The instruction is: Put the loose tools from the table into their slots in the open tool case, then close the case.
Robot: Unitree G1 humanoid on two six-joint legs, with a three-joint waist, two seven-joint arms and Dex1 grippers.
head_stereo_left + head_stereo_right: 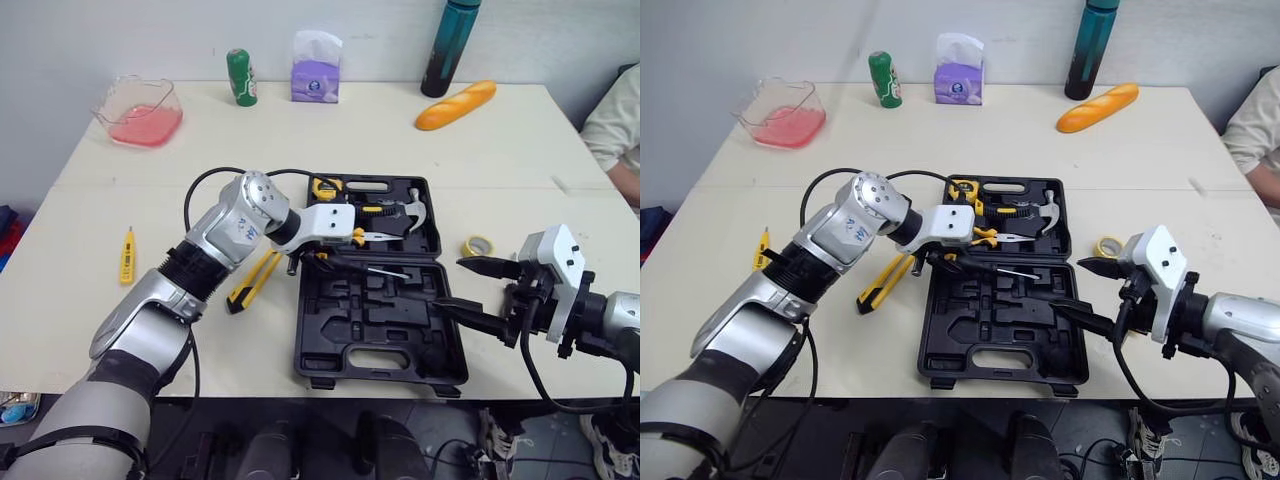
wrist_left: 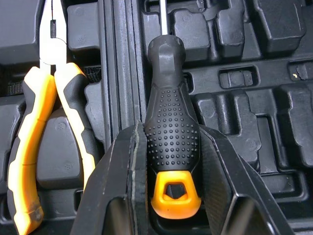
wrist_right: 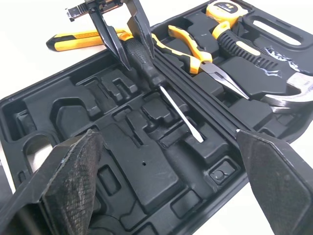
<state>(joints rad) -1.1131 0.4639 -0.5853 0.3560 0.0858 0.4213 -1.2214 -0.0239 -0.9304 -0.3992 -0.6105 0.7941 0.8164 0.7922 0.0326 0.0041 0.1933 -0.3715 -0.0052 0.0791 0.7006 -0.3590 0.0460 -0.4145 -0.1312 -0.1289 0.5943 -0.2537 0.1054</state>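
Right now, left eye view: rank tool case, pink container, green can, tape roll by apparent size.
1. tool case
2. pink container
3. green can
4. tape roll
The can sits farther back, so it looks smaller than it is.

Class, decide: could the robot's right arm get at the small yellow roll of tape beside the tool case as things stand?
Probably yes: the right gripper is open and empty, and the small yellow roll of tape lies uncovered on the table close beside it.

Knife (image 1: 252,282) lies left of the case (image 1: 335,345), tape roll (image 1: 478,246) right.
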